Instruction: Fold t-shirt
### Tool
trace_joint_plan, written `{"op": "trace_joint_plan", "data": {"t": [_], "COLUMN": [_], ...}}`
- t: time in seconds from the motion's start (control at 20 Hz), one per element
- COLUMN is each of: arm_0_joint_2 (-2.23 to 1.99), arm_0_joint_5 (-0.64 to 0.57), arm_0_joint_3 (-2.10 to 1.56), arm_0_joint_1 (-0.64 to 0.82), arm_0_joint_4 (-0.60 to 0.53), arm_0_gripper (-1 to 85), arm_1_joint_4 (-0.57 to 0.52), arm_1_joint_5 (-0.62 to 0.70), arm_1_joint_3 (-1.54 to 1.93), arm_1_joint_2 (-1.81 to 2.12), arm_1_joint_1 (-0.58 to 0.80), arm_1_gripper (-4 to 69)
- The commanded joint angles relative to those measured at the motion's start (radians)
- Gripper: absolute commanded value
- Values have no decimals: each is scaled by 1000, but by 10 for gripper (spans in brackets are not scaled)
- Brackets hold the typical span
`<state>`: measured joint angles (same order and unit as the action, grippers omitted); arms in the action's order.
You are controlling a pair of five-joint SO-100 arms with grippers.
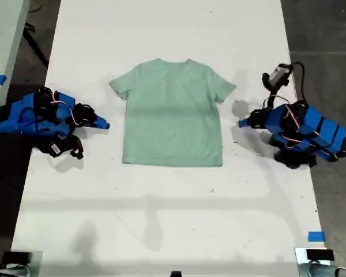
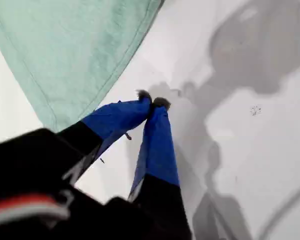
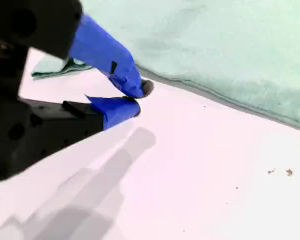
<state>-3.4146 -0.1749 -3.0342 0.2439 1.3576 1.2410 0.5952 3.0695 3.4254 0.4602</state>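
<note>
The pale mint-green t-shirt (image 1: 173, 115) lies flat and unfolded in the middle of the white table (image 1: 161, 219), collar toward the far edge. My first gripper (image 1: 242, 123) rests on the table at the exterior view's right, a little off the shirt's side edge. It is shut and holds nothing (image 2: 152, 103), with a corner of the shirt (image 2: 75, 45) just beyond it. My second gripper (image 1: 104, 123) lies at the exterior view's left, close to the shirt's other side edge. Its fingers are shut on nothing (image 3: 140, 97), beside the shirt's edge (image 3: 230, 45).
Both blue arms lie low on the table at its two sides. A small white module with a cable (image 1: 279, 74) stands up behind the first arm. Blue tape marks (image 1: 316, 236) sit near the table's front corner. Dark floor borders the table.
</note>
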Motion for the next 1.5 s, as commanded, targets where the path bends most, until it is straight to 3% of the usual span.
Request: {"op": "trace_joint_plan", "data": {"t": [0.0, 0.2, 0.55, 0.65, 0.75, 0.9, 1.15, 1.45], "arm_0_joint_2": [-8, -8, -8, -8, -8, 14, 382, 834], "arm_0_joint_5": [2, 2, 8, 9, 55, 135, 126, -9], "arm_0_joint_3": [9, 8, 9, 28, 51, 86, 383, 695], "arm_0_joint_1": [-71, -63, -31, -2, -9, -14, 95, 275], "arm_0_joint_4": [6, 6, 6, 9, -37, -63, -37, -9], "arm_0_gripper": [0, 0, 5, 48, 0, 0, 0, 0], "arm_1_joint_4": [-14, -14, -15, -17, -2, -15, -44, -43], "arm_1_joint_5": [-219, -219, -462, -449, -453, -477, -318, -78], "arm_1_joint_3": [-9, -9, -9, -14, -55, -149, -460, -865], "arm_1_joint_2": [6, 6, 6, 8, 8, -28, -408, -876], "arm_1_joint_1": [143, 143, 129, 123, 114, 48, 146, 301], "arm_1_gripper": [27, 27, 3, -10, -10, -10, -10, 22]}}
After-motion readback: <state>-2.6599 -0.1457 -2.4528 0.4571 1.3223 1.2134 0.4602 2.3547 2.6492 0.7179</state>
